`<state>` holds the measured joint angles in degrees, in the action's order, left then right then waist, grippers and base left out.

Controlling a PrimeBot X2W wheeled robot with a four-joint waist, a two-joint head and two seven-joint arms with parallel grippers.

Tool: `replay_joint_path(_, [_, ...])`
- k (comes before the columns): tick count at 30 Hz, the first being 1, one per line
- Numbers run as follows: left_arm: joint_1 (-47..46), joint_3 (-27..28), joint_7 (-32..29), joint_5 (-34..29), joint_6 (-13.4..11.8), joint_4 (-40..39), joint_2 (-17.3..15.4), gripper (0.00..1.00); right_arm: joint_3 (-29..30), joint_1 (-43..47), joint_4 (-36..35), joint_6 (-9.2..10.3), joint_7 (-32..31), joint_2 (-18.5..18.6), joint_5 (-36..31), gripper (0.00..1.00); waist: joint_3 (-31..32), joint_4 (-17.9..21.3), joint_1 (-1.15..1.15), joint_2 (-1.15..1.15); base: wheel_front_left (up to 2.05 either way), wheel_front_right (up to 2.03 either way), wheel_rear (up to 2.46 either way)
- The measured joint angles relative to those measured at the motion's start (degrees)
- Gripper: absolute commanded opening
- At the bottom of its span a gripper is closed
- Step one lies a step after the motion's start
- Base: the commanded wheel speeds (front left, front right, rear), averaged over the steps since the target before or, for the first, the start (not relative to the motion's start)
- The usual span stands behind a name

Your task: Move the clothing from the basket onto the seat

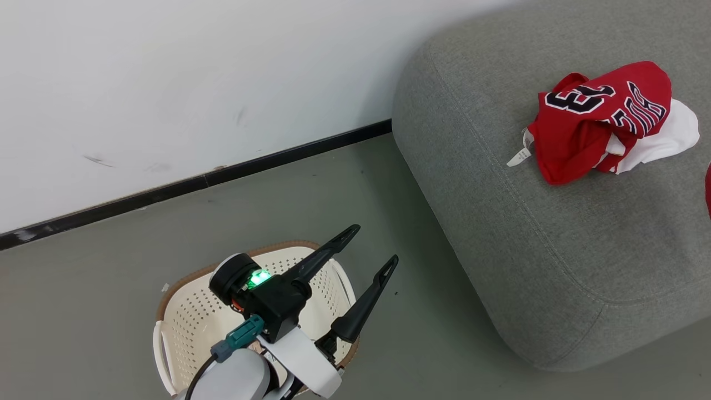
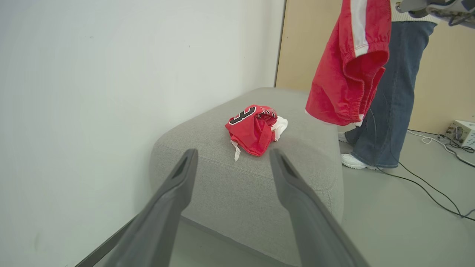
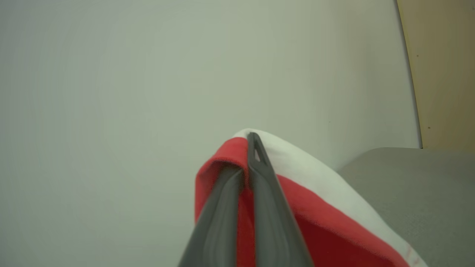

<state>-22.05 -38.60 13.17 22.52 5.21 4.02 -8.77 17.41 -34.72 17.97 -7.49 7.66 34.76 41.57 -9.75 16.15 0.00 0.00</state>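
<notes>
A crumpled red jersey (image 1: 600,122) with black-and-white numbers lies on the grey seat (image 1: 555,250), also seen as the jersey (image 2: 252,128) on the seat (image 2: 237,185) in the left wrist view. My left gripper (image 1: 375,244) is open and holds nothing, hovering over the cream basket (image 1: 183,316) on the floor; my arm hides part of the basket. My right gripper (image 3: 248,155) is shut on a red garment with white trim (image 3: 326,222). That garment (image 2: 349,66) hangs high above the seat's far side.
A white wall with a black baseboard (image 1: 194,183) runs behind the basket and seat. A person's legs in jeans (image 2: 393,92) stand beyond the seat. Cables (image 2: 426,189) and a small box (image 2: 464,133) lie on the floor there.
</notes>
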Motion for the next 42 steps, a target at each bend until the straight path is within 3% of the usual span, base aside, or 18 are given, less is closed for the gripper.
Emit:
replay_joint_path(11, [-0.16, 0.29, -0.51, -0.05, -0.09, -1.00, -0.29, 1.00, 0.04, -0.44, 3.28, 0.00, 1.00, 0.42, -3.33, 0.00, -0.96, 0.24, 0.00, 0.00, 0.00, 0.00, 0.00])
replay_joint_path(24, [-0.15, 1.03, -2.27, -0.90, -2.35, -3.90, -1.03, 1.00, -2.26, -0.86, 8.99, 0.00, 3.27, -1.80, -7.09, 0.00, -3.68, -1.42, 0.00, 0.00, 0.00, 0.00, 0.00])
replay_joint_path(42, [-2.71, 1.58, -3.54, -1.86, -3.31, -8.20, -1.38, 1.00, -3.75, -13.17, 13.94, 0.00, 4.28, -1.21, -13.41, 0.00, -9.78, -5.33, 0.00, 0.00, 0.00, 0.00, 0.00])
